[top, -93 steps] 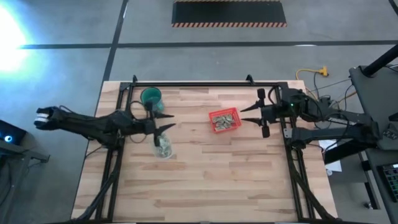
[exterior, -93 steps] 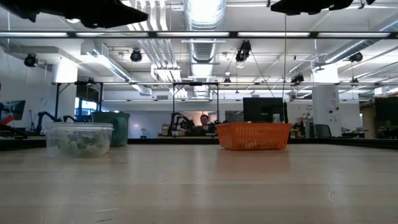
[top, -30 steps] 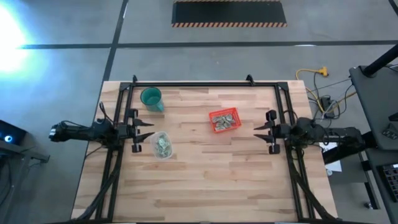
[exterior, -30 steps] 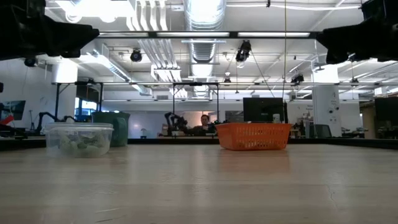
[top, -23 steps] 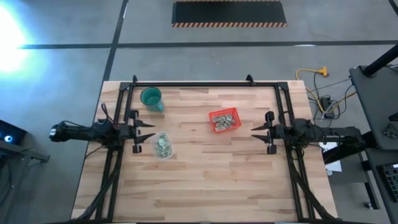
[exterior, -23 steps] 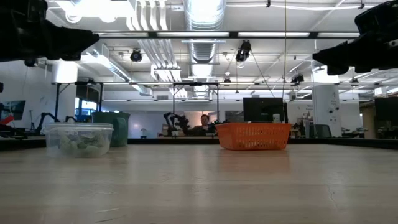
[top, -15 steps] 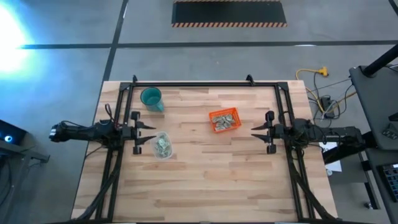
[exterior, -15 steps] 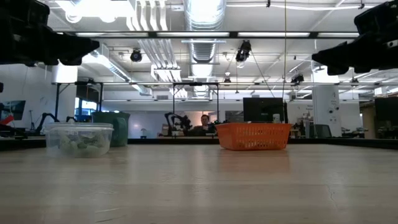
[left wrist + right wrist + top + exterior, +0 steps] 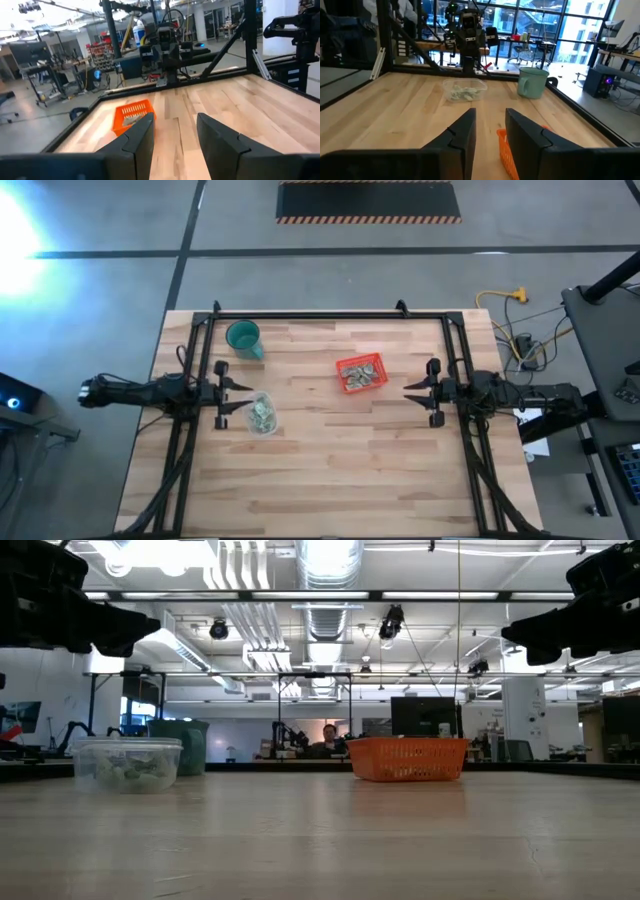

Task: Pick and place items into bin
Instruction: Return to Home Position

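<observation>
The bin, a small red basket (image 9: 361,372), stands right of the table's middle and shows in the low view (image 9: 407,758) and the left wrist view (image 9: 132,116). Several pale green and white items (image 9: 363,377) lie in it. More of them fill a clear tub (image 9: 262,414) at the left. My left gripper (image 9: 238,395) hovers open at the table's left edge, beside the tub, pointing level toward the right. My right gripper (image 9: 409,392) hovers open at the right edge, pointing level toward the left. Nothing sits between either gripper's fingers (image 9: 140,142) (image 9: 462,132).
A teal cup (image 9: 243,338) stands at the far left, behind the clear tub (image 9: 465,91). Black frame rails (image 9: 330,315) run along the far, left and right edges. The near half of the wooden table (image 9: 320,480) is bare.
My left gripper has sunk a little at the table's left edge and tipped its fingers down to level. My right gripper has also tipped its fingers down to level while staying at the right edge. The basket, tub and cup have kept their places.
</observation>
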